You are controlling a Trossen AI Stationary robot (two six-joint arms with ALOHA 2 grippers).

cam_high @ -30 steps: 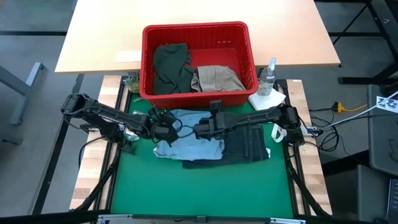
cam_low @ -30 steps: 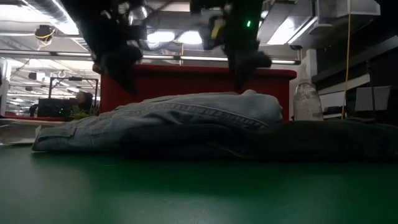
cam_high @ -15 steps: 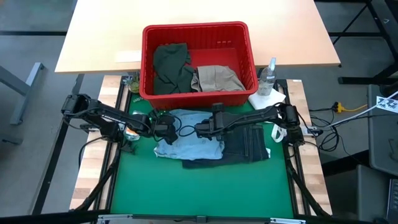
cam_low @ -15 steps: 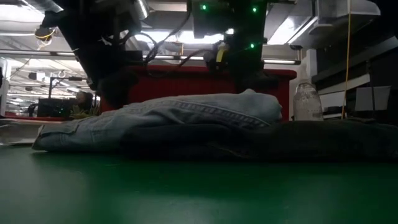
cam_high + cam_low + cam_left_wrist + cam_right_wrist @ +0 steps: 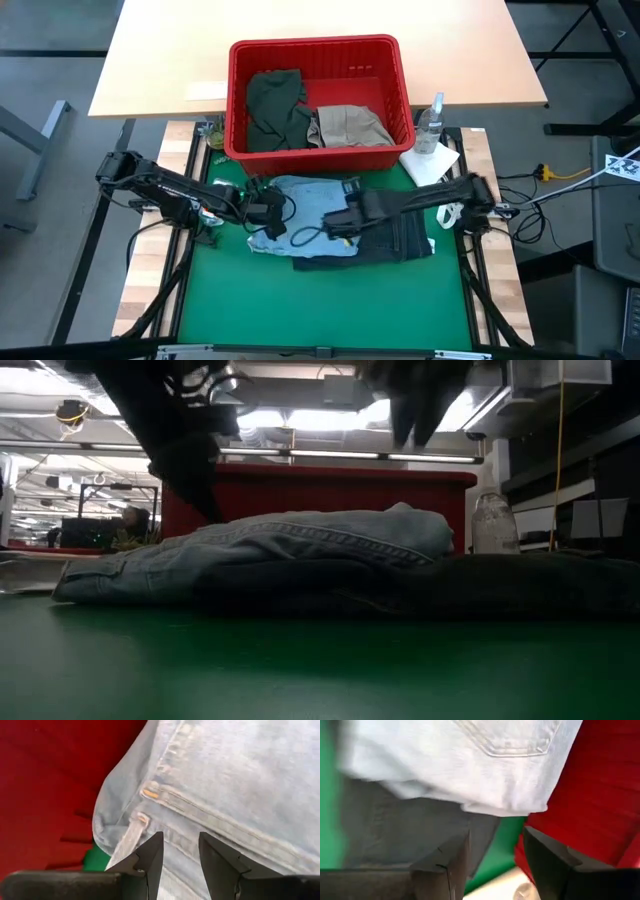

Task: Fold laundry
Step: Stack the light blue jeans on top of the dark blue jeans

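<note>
The light blue denim [image 5: 305, 215] lies folded on the green mat, its near and right edges resting on the folded dark navy jeans [image 5: 395, 235]. My left gripper [image 5: 272, 218] is open and slants down at the denim's left part, its fingertips on either side of a waistband seam [image 5: 170, 805]. My right gripper [image 5: 338, 225] is open and hangs high over the border between the denim [image 5: 470, 760] and the jeans [image 5: 395, 830], with nothing between its fingers. A dark olive green piece [image 5: 272, 108] and a beige khaki piece [image 5: 348, 125] lie in the red basket [image 5: 320, 48]. My left gripper's fingertips [image 5: 152, 847] stand just at the denim's waistband near its left end, coming slanting from above and the left. I cannot tell whether they touch the cloth. The denim lies slack on the mat.
The red basket stands right behind the denim at the mat's far edge. A clear bottle [image 5: 431, 120] and a small white cloth [image 5: 430, 160] are at the far right. The near half of the green mat [image 5: 320, 300] is bare.
My right gripper has risen well clear of the denim and drifted a little toward the near edge, tipping as it went. My left gripper has stayed over the denim's left part and tipped slightly. The denim and jeans lie as before.
</note>
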